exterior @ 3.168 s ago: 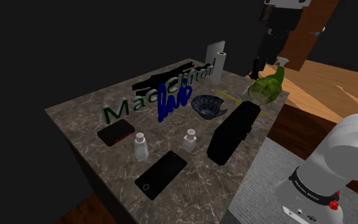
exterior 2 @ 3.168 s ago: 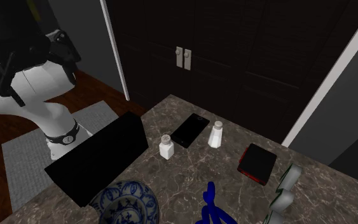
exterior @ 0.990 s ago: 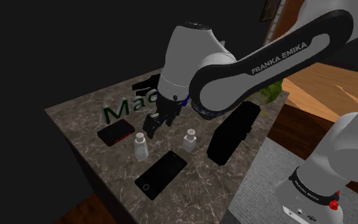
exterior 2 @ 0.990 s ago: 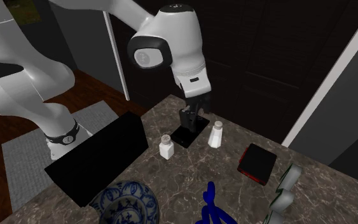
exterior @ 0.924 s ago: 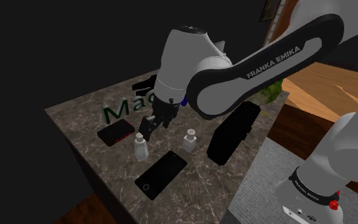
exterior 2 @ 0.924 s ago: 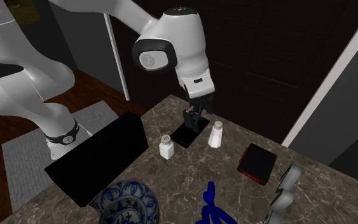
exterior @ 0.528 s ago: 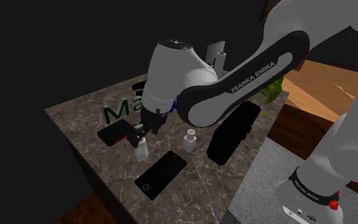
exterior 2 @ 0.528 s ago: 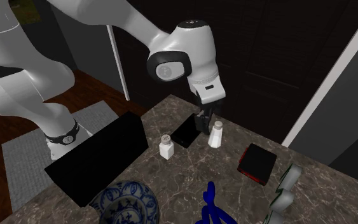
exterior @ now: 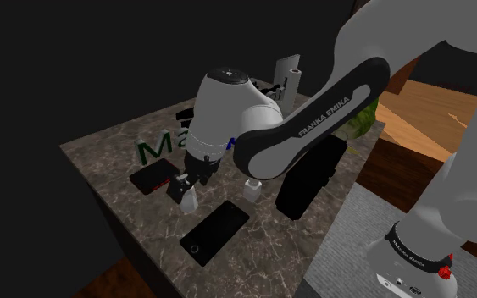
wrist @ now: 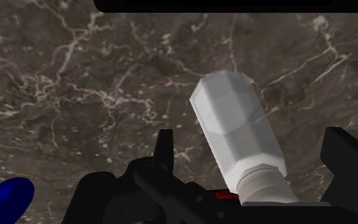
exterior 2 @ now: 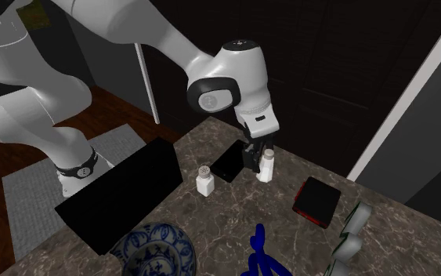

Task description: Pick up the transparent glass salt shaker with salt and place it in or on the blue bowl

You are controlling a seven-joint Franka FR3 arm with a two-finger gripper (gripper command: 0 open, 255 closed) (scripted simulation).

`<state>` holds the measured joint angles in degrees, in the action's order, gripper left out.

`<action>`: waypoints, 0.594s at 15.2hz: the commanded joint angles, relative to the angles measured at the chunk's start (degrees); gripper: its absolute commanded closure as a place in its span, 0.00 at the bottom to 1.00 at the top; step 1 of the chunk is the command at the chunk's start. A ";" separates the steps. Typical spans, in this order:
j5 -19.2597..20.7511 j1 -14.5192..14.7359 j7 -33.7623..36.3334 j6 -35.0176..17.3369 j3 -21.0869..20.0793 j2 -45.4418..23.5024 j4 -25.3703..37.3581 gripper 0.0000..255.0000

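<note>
On the marble counter (exterior: 253,245), the gripper (wrist: 250,140) has dropped in the last second from higher up to straddle the salt shaker (exterior 2: 267,167). The fingers are parted, one on each side, neither touching, so nothing is grasped. The shaker stands upright beside the phone, well apart from the blue bowl (exterior 2: 152,249). Likely next: close, lift.
</note>
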<state>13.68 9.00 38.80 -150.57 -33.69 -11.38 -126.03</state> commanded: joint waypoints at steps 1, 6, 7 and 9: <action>0.08 0.04 0.07 -0.04 0.03 -0.06 0.02 0.00; 0.07 0.03 0.06 -0.03 0.02 -0.05 0.01 1.00; 0.07 0.03 0.06 -0.03 0.02 -0.05 0.01 1.00; 0.07 0.03 0.05 -0.03 0.02 -0.06 0.03 1.00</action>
<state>13.75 9.03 38.86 -150.60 -33.67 -11.41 -125.99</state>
